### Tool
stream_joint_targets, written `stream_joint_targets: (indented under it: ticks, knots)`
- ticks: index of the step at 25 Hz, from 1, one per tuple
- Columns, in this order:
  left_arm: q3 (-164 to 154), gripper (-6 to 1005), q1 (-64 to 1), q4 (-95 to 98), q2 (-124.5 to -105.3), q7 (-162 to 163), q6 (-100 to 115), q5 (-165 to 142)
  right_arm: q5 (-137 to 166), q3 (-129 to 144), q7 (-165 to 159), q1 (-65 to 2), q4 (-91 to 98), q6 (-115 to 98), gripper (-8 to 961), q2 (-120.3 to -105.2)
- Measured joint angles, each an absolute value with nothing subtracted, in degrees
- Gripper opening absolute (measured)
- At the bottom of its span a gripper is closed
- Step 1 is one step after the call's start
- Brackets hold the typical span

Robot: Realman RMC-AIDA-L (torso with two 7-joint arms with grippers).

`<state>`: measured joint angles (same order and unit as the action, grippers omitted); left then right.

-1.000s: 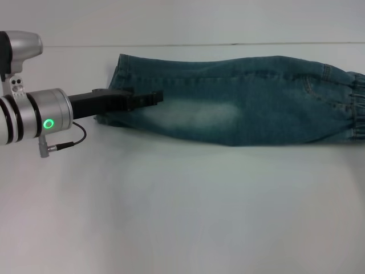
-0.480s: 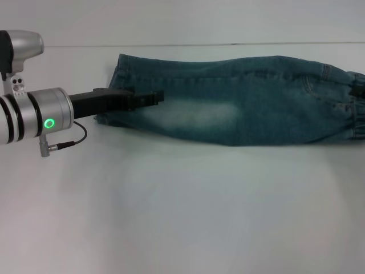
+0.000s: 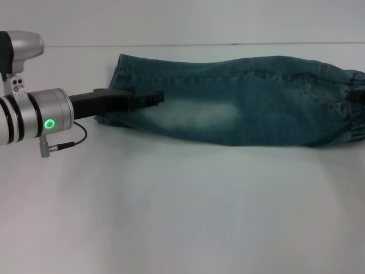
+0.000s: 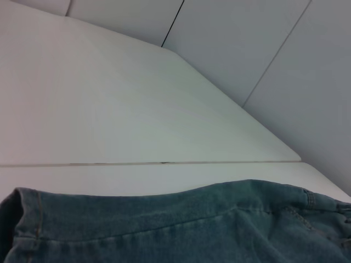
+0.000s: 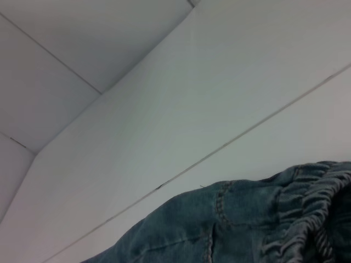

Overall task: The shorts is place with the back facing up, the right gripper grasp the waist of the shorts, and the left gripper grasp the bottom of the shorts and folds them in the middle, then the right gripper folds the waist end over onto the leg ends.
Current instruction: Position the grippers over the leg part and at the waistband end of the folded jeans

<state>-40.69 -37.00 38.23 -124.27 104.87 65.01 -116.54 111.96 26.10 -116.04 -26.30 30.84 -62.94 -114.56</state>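
Blue-green denim shorts (image 3: 239, 100), folded lengthwise, lie stretched across the far part of a white table (image 3: 182, 211), leg ends at the left, gathered waistband at the right edge. The left gripper (image 3: 149, 98) reaches in from the left, low over the leg ends (image 3: 114, 91); whether its fingers pinch cloth cannot be told. The right gripper (image 3: 359, 91) barely shows at the waistband; its grip cannot be told.
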Motion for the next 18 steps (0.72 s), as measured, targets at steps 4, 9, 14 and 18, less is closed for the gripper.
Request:
stream_joint_targets:
  ticks: [4, 9, 14, 18]
  knots:
    - [-40.69, 947, -36.99, 38.23, -124.33, 104.84, 65.17, -116.54, 111.92, 25.90, -115.77, -25.41, 30.93, -64.61, 405, -114.18]
    - [-40.69, 947, -37.15, 37.35, -124.45, 104.79, 65.19, -116.53, 111.68, 25.41, -115.87, -24.88, 32.57, -69.71, 231, -114.97]
    - [-40.69, 947, -37.27, 36.90, -124.43, 104.29, 65.14, -116.50, 111.73, 25.67, -116.41, -24.88, 35.44, -72.06, 141, -117.49]
    - [-40.70, 947, -37.01, 36.84, -124.41, 104.27, 65.19, -116.47, 111.65, 25.36, -117.01, -25.11, 36.45, -75.00, 69, -118.66]
